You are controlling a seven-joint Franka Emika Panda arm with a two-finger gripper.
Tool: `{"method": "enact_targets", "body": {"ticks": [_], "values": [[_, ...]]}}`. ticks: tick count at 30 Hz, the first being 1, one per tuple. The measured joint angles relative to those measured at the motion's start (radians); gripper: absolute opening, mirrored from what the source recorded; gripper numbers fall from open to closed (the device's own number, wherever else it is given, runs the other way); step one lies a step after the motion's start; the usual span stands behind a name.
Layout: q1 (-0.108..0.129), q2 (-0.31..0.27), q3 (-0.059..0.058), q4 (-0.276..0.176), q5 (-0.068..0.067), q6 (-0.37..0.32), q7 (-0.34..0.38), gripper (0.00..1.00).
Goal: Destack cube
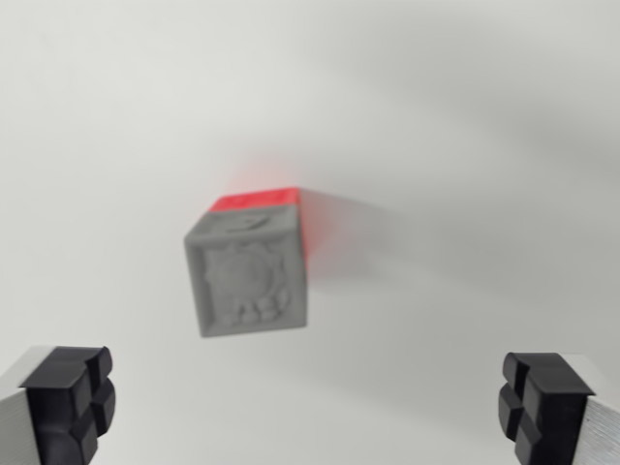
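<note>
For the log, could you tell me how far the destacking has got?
Nothing looks done: the grey cube sits on the red cube. In hand: the gripper is above them, open and empty. Left: grasp the grey cube, lift it off, set it on the table.

The red cube [260,201] is almost entirely covered by the grey cube [247,275] stacked on it; only a thin red strip at the far edge and a sliver down the wrist view's right side are visible, both soft with blur. The raised relief on the grey cube's top face is too blurred to identify. The gripper [308,405] is cut off by the lower picture edge: only the two black fingertips [68,399] show at the bottom corners, their bodies out of frame.
</note>
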Motion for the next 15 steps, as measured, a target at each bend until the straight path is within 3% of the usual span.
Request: {"method": "enact_targets", "body": {"ticks": [15], "values": [[0.01,0.006,0.021,-0.141,0.006,0.126,-0.124,1.0]]}}
